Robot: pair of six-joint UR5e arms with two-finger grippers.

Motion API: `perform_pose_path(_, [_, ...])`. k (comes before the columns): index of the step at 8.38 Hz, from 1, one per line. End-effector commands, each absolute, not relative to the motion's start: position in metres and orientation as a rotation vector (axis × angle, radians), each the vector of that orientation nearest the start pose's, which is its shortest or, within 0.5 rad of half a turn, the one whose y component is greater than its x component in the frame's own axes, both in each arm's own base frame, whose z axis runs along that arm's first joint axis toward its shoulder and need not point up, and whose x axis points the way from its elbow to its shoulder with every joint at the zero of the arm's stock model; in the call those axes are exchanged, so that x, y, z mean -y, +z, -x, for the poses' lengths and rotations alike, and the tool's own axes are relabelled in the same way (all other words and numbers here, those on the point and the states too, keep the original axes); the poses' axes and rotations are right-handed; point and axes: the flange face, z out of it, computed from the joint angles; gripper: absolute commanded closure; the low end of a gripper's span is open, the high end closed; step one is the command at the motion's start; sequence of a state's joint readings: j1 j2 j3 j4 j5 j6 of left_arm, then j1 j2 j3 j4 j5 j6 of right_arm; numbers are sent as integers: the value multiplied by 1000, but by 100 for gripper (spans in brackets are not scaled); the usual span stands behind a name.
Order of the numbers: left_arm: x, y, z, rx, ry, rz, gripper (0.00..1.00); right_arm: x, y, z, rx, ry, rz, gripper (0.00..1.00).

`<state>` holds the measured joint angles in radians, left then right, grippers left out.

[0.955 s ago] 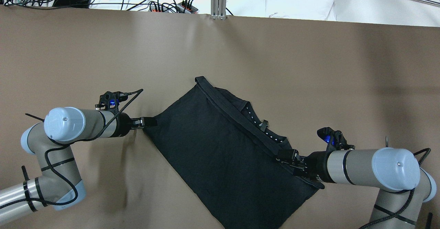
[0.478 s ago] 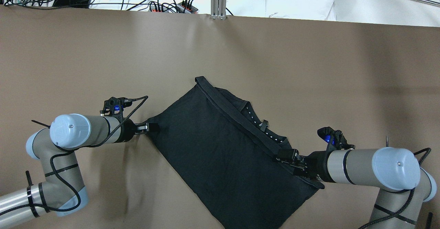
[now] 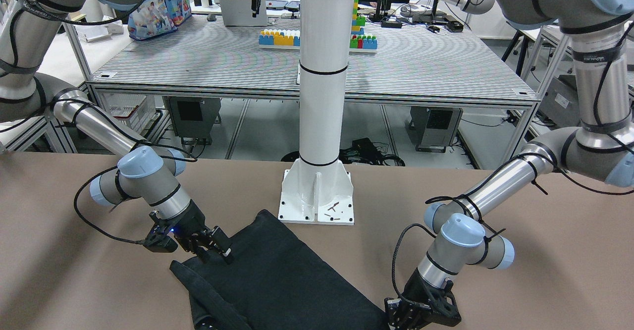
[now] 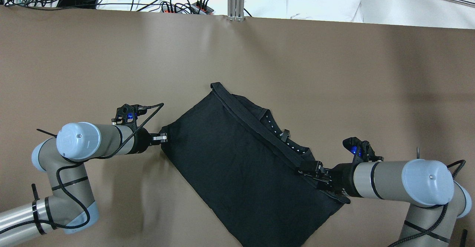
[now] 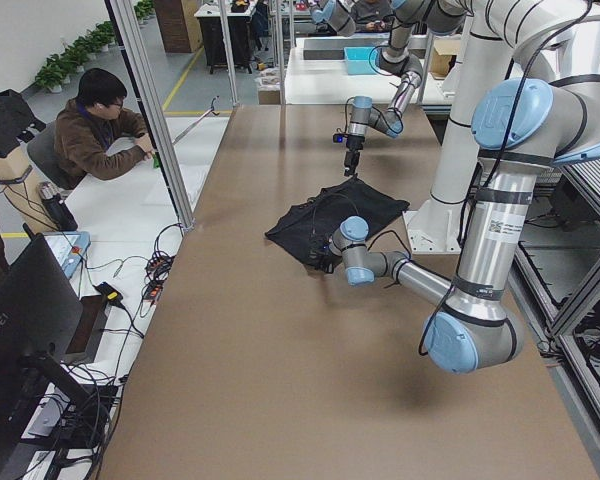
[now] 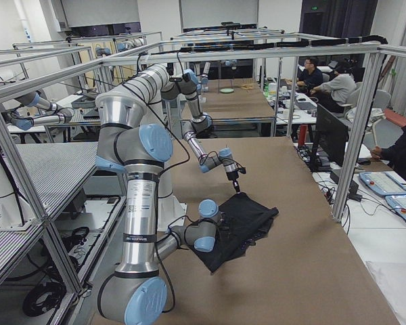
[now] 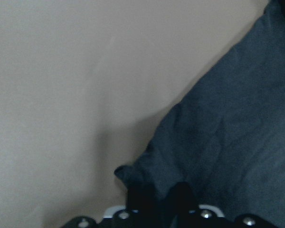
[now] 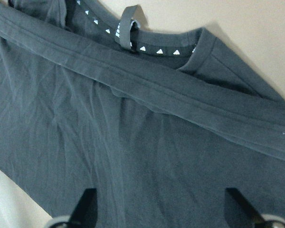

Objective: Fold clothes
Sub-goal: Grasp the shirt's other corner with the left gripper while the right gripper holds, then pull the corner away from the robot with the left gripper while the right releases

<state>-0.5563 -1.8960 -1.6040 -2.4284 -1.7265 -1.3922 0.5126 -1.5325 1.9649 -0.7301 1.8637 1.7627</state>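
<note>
Pinching garment (image 4: 237, 158) left corner with my left gripper (image 4: 163, 138), still closing on it; right gripper (image 4: 307, 168) spread wide, empty, over right edge. Shallow bite: any pull may slip it.

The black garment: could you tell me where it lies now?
In the overhead view the black garment lies diagonally at lower centre, between the left gripper and the right gripper.
</note>
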Motion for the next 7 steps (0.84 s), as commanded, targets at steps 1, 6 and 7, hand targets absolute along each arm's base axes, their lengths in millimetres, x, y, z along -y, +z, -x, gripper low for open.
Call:
perform_pose_path(1, [437, 360, -470, -1194, -229, -307, 100, 332, 355, 378, 1298, 419, 47, 6])
perform_pose_path(6, [520, 341, -437, -1064, -279, -389, 100, 335, 354, 377, 1300, 434, 20, 6])
perform_pose_path(7, [553, 329, -440, -1051, -292, -412, 100, 335, 353, 377, 1303, 434, 18, 6])
